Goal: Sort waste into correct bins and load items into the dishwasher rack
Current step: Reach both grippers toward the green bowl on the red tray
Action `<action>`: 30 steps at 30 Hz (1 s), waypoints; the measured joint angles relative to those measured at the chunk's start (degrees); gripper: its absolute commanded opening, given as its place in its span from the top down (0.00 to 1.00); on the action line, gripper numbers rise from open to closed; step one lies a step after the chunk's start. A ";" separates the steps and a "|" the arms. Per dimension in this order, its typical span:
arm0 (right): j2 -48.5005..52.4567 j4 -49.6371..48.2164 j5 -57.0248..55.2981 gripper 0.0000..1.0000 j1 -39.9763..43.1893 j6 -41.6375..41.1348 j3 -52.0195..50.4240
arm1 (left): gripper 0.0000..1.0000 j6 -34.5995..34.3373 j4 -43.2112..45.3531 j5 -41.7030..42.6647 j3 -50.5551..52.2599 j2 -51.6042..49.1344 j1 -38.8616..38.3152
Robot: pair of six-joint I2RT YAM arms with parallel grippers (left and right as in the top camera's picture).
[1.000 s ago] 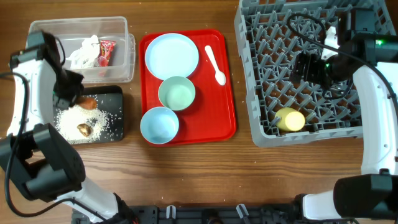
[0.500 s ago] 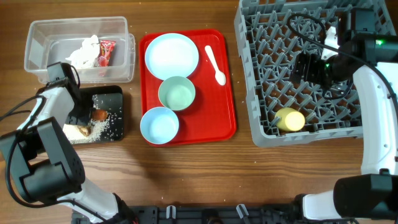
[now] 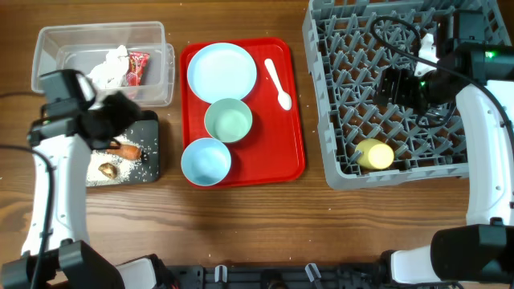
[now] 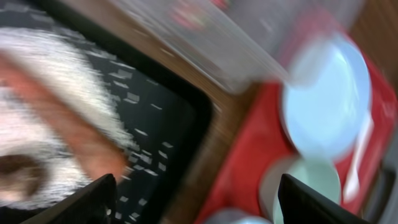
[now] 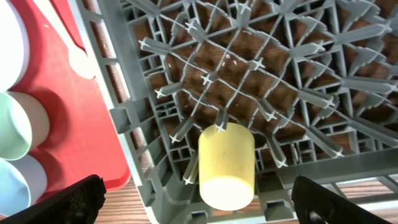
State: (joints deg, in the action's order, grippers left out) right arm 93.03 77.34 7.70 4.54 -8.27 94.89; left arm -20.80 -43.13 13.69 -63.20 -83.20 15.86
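Note:
My left gripper (image 3: 127,116) hovers open over the far edge of the black tray (image 3: 148,120), with nothing between its fingers (image 4: 81,202). On that tray lie loose rice (image 3: 92,156), an orange carrot-like stick (image 3: 127,149) and a brown lump (image 3: 108,168). The stick (image 4: 68,137) also shows in the blurred left wrist view. The clear tub (image 3: 48,48) holds a white tissue (image 3: 108,68) and a red wrapper (image 3: 138,66). My right gripper (image 3: 393,87) stays open above the grey rack (image 3: 321,120). A yellow cup (image 5: 226,165) stands on end among the rack's near pegs.
A red tray (image 3: 293,152) in the middle carries a pale blue plate (image 3: 222,72), a green-white bowl (image 3: 228,120), a pale blue bowl (image 3: 206,160) and a white spoon (image 3: 278,83). The rack fills the right side, with bare wooden table in front of everything.
My left gripper opened and let go of the orange stick, which now lies on the black tray. The left arm swung toward the red tray. The right arm has not moved.

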 measured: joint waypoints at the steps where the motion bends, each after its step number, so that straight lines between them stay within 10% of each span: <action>1: 0.00 -0.26 0.50 0.01 0.00 0.00 0.00 | 0.18 3.78 -0.44 1.95 0.02 0.00 -3.17; 12: 0.00 -5.77 11.58 0.07 -2.34 2.54 0.00 | 0.11 10.64 2.73 -5.75 0.00 0.00 -34.34; 22: 13.70 -32.68 8.04 0.37 -35.36 -15.54 -0.94 | 0.02 -1.60 2.01 -7.74 -0.09 0.07 -19.17; 30: 31.69 -33.09 6.60 0.77 -37.13 -20.26 -1.86 | 0.01 -2.05 0.22 -7.96 -0.09 0.07 -18.03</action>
State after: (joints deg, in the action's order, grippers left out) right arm 124.73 44.25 14.31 -32.60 -28.53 93.03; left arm -22.85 -42.92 5.74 -63.29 -83.13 -2.17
